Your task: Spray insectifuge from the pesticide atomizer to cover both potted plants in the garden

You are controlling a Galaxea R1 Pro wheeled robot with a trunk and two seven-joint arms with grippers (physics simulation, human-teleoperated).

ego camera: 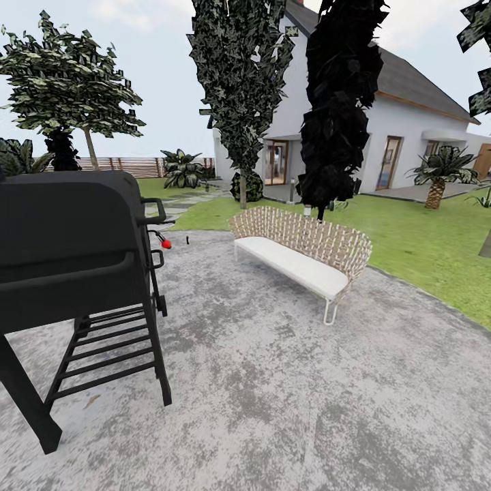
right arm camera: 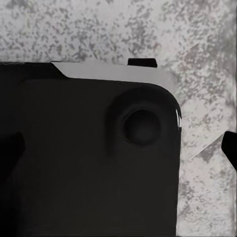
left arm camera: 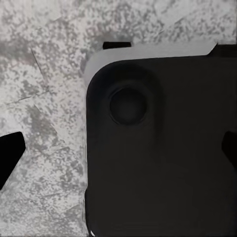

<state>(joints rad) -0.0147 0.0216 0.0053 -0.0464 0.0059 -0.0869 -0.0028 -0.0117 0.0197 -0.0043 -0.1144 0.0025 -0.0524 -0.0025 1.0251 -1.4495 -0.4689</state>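
Even daylight, flat and bright, pale sky (ego camera: 157, 75). No hard cast shadows on paving (ego camera: 286, 395). Central trees (ego camera: 341, 102) render near-black, detail lost. Grill (ego camera: 68, 239) dark, low contrast. Wide-angle stretch at frame edges. Wrist views soft, blotchy paving texture, dark robot base (left arm camera: 163, 148) featureless.

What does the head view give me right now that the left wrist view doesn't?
The head view alone has the black grill on the left, the wicker bench with its white cushion, the lawn, tall dark trees, the white house and a stretch of wooden fence.

The left wrist view alone has a close look down on a dark rounded body with a round knob, and the dark tips of the left hand at the picture's edges, spread apart with nothing between them.

Both take in the mottled grey paving.
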